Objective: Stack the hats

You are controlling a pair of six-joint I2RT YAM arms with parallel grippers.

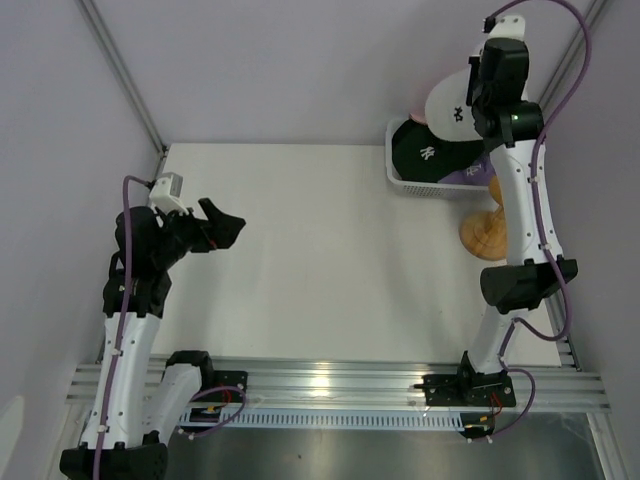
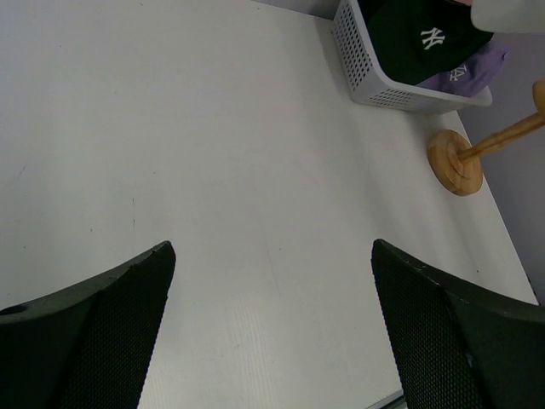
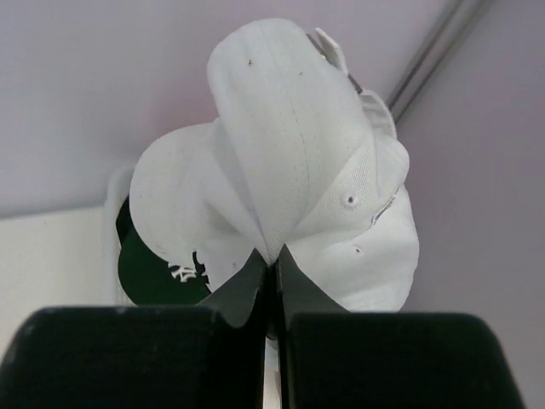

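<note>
My right hand (image 3: pixel 272 271) is clamped on a fold of the white cap (image 3: pixel 289 145), which bunches just beyond my fingertips, with the basket (image 1: pixel 420 188) below. The cap is light and floppy and could slip, so its stiffer brim looks like the safer hold. My left hand (image 2: pixel 272 256) is apart and empty.

Reckoned from the middle of the table (image 1: pixel 330 260) in the top view, bare surface runs from 10 o'clock round to 12 and again from 6 to 8, open for a gripper to pass. At 1 o'clock the mesh basket (image 1: pixel 400 182) fills the far corner, with the white cap (image 1: pixel 445 105) hanging above it. The wooden stand (image 1: pixel 485 235) sits at 3 o'clock, just beside the basket, and the right arm (image 1: pixel 520 190) rises over both. The left gripper (image 1: pixel 228 222) occupies 9 o'clock.
</note>
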